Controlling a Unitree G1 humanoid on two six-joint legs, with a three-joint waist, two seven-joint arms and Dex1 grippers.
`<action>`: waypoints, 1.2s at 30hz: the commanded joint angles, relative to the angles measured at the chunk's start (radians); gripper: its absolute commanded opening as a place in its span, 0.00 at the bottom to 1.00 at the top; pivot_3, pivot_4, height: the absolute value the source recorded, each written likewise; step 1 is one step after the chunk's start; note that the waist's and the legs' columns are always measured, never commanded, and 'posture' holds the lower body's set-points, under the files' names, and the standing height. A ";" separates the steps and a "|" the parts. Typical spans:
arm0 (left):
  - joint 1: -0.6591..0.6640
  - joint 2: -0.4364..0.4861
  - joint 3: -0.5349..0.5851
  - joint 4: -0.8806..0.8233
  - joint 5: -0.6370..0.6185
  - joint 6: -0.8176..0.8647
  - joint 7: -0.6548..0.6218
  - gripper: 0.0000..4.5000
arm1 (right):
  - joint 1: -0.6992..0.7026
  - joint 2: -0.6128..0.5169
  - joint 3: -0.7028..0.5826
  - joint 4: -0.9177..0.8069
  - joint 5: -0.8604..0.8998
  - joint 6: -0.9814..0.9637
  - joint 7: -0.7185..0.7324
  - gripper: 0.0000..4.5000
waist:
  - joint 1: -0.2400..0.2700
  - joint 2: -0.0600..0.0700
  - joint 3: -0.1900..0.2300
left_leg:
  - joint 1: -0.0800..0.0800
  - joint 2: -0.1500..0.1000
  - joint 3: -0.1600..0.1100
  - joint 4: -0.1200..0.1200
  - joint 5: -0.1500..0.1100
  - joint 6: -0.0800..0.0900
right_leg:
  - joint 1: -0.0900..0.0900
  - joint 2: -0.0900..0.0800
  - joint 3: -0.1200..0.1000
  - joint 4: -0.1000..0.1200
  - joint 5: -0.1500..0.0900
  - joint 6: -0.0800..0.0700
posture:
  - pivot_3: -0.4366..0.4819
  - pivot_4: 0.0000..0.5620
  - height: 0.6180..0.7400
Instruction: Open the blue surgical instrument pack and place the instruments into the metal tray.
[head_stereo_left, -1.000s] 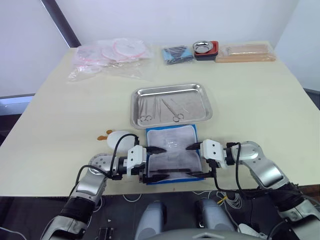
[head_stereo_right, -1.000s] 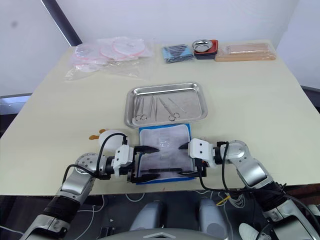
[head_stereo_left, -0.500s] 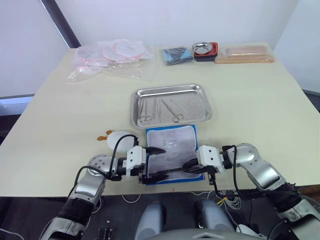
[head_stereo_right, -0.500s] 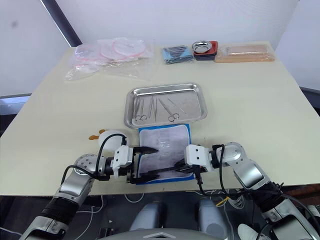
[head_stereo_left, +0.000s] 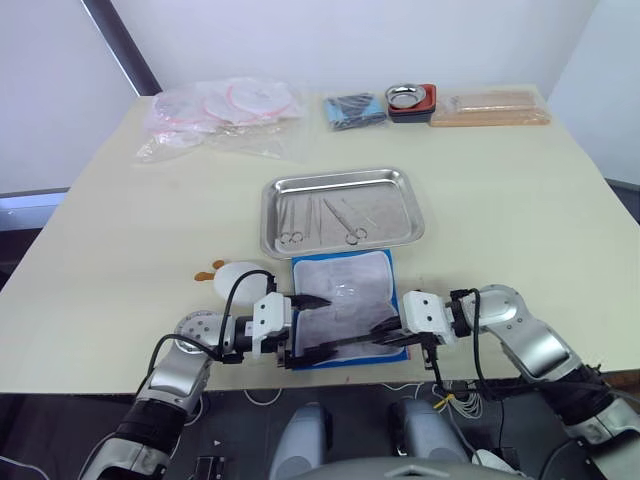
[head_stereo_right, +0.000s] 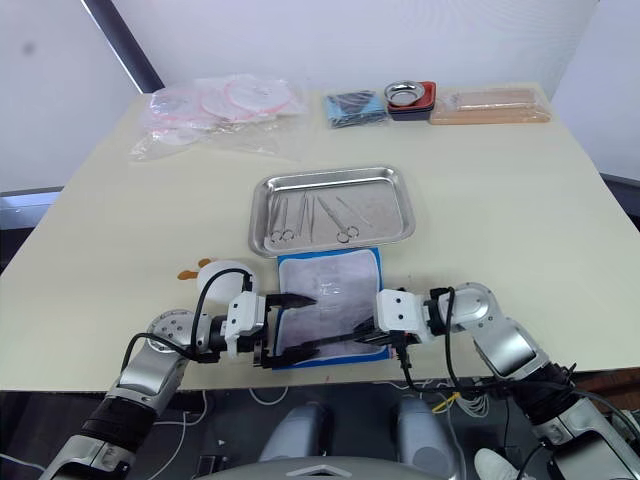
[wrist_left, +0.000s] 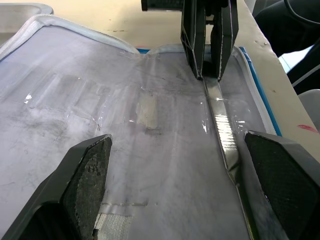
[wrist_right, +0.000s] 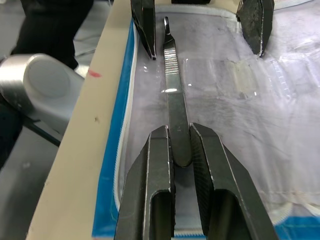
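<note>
Ahead of both grippers, across a cream table (head_stereo_left: 520, 200): the tray (head_stereo_left: 342, 178), just past the far edge of the opened pack (head_stereo_left: 347, 300), already holding several instruments (head_stereo_left: 322, 220), scissors or forceps with ring handles among them. Pack spread flat, grey-white lining up, blue border showing at the near and right edges, lying directly between the 2 grippers.

Right gripper (wrist_right: 180, 150) pressed together on 1 end of a flat ridged scalpel handle, end pinched between the 2 fingers. Long axis of that handle running along the near edge of the pack, from the right gripper straight toward the left gripper (head_stereo_left: 305, 325). Far end of the handle, small loop tip, lying just beside the left gripper's near finger (wrist_right: 144, 25), apparently not gripped by it.

Left gripper spread wide, fingers resting over the lining on either side, pinching nothing.

So the right arm has the tool, and the tray lies forward and slightly left of it, across the whole width of the pack. Likely next: lift clear of the clear pocket film, then carry forward over the lining to the tray. In the way: the left gripper's finger at the handle's tip, and the tray's raised near rim. Possible snag where the film covers the handle.

Well beyond the tray: clear bags (head_stereo_left: 215, 115), a small blue packet (head_stereo_left: 355, 108), a steel bowl (head_stereo_left: 408, 98), a tan pack (head_stereo_left: 495, 105). Left of the pack, a white round object (head_stereo_left: 238, 276).
</note>
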 joint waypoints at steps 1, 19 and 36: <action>0.069 0.021 -0.049 0.097 0.077 0.047 -0.002 1.00 | -0.014 -0.027 -0.027 -0.097 0.015 0.052 0.000 0.02 | 0.000 0.000 0.000 | 0.000 0.000 0.000 0.000 0.000 0.000 | 0.000 0.000 0.000 0.000 0.000 0.000 | 0.48 0.27 1.00; 0.070 0.014 -0.056 0.102 0.081 0.047 0.000 1.00 | -0.096 -0.110 -0.032 -0.202 -0.007 0.114 0.030 0.02 | 0.001 0.000 0.001 | -0.001 0.000 0.000 0.000 0.000 0.000 | -0.001 0.000 0.000 0.000 0.000 0.000 | 0.48 0.27 1.00; 0.051 -0.011 -0.055 0.153 0.088 0.017 0.011 1.00 | -0.044 -0.333 -0.244 -0.165 0.151 0.149 0.129 0.02 | 0.004 0.002 0.001 | -0.001 -0.001 0.001 0.001 0.000 0.000 | 0.000 -0.002 0.000 0.000 0.000 0.000 | 0.48 0.27 1.00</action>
